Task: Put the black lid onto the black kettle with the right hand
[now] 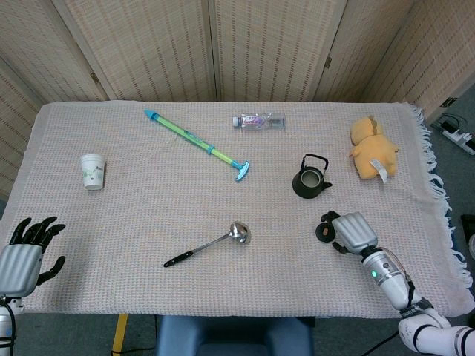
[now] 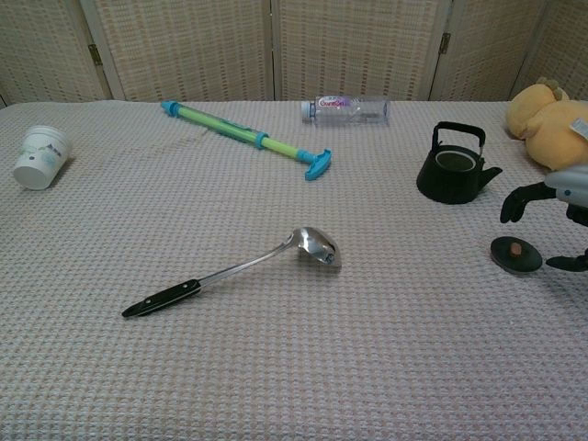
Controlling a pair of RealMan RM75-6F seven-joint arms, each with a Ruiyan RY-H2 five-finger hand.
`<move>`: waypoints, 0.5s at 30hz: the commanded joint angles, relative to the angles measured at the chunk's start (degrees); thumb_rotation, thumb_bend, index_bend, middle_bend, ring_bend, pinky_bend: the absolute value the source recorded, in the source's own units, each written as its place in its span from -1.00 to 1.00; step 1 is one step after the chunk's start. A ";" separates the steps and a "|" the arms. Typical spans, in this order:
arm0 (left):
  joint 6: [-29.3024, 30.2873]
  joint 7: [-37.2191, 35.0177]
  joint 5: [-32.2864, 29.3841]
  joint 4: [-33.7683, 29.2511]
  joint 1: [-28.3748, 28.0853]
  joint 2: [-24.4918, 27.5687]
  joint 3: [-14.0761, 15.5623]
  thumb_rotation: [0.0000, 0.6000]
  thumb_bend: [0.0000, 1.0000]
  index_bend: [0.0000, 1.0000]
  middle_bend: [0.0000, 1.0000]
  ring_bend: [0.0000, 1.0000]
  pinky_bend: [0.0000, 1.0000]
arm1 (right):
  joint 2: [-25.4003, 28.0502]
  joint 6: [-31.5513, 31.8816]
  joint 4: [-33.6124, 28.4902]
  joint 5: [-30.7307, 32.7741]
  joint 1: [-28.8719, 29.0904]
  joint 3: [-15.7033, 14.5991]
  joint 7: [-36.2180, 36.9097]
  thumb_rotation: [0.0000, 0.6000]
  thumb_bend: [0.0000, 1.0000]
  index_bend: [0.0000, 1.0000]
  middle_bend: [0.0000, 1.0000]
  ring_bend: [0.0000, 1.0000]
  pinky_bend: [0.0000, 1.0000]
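The black lid (image 1: 323,233) (image 2: 515,254) with a brown knob lies flat on the cloth, right of centre and near the front. The black kettle (image 1: 310,179) (image 2: 452,166) stands upright and uncovered behind it, handle raised. My right hand (image 1: 352,231) (image 2: 556,216) hovers over the lid's right side, fingers spread and holding nothing; one fingertip (image 2: 508,209) hangs above the lid. My left hand (image 1: 24,252) is open at the table's front left corner, far from both; the chest view does not show it.
A metal ladle (image 1: 210,244) (image 2: 241,268) lies at the front centre. A green-blue water pump (image 1: 197,144), a plastic bottle (image 1: 258,121) and a white cup (image 1: 92,171) sit further back. A yellow plush toy (image 1: 372,148) lies right of the kettle.
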 commanded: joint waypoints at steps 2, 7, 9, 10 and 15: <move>0.10 -0.22 -0.27 0.02 0.11 -0.01 -0.17 1.00 -0.43 -0.57 -0.75 -0.64 -0.85 | -0.59 0.43 0.64 0.49 0.36 -0.45 -0.61 1.00 -0.34 -0.42 -0.39 0.84 0.68; -0.26 -0.33 -0.33 0.24 -0.06 -0.27 -0.28 1.00 -0.43 -0.57 -0.75 -0.64 -0.85 | -1.92 2.21 1.95 0.10 0.34 -1.26 -1.68 1.00 -0.34 -0.40 -0.37 0.84 0.68; -0.37 -0.40 -0.30 0.34 -0.14 -0.41 -0.30 1.00 -0.43 -0.57 -0.75 -0.64 -0.86 | -2.58 2.77 2.60 -0.01 0.30 -1.55 -1.76 1.00 -0.34 -0.40 -0.36 0.85 0.69; -0.45 -0.43 -0.30 0.38 -0.16 -0.45 -0.29 1.00 -0.43 -0.57 -0.75 -0.64 -0.86 | -2.86 2.89 2.88 0.02 0.29 -1.67 -1.72 1.00 -0.34 -0.40 -0.36 0.85 0.70; -0.73 -0.46 -0.53 0.47 -0.28 -0.50 -0.43 1.00 -0.43 -0.57 -0.75 -0.64 -0.86 | -4.15 3.76 4.22 -0.06 0.25 -2.19 -1.52 1.00 -0.34 -0.39 -0.36 0.85 0.70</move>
